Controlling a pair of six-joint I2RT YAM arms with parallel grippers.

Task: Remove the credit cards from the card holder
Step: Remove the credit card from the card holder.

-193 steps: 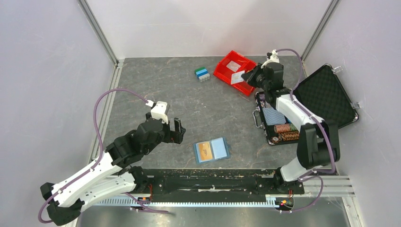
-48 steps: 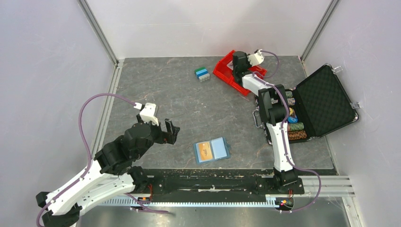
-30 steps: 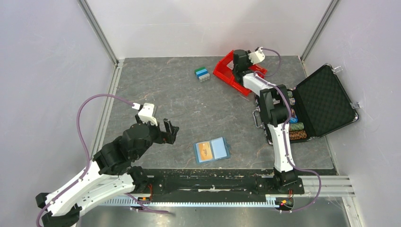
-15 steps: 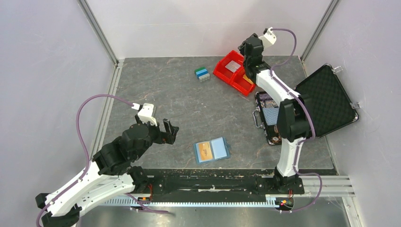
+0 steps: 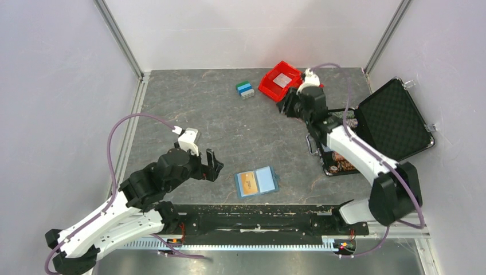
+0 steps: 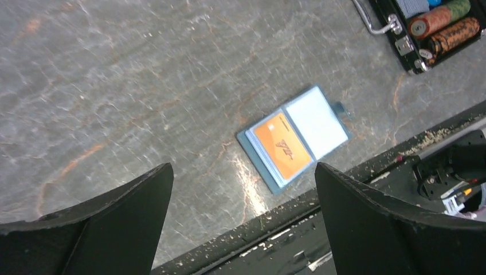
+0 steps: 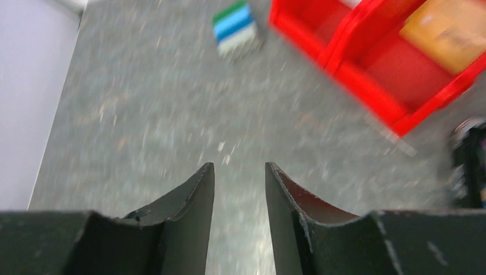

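The light-blue card holder lies spread open near the table's front edge, also under the left wrist camera. An orange credit card sits in its left panel, and the right panel looks pale. My left gripper hovers wide open just left of the holder, holding nothing. My right gripper hangs near the red bin, jaws a little apart and empty. A whitish card and an orange card lie in the bin.
A green, blue and grey block stands left of the bin. An open black foam-lined case with poker chips sits at the right. The black rail runs along the near edge.
My right arm has lifted off the red bin and swung back towards the near side, its jaws now a little wider. My left gripper has drifted slightly towards the holder.
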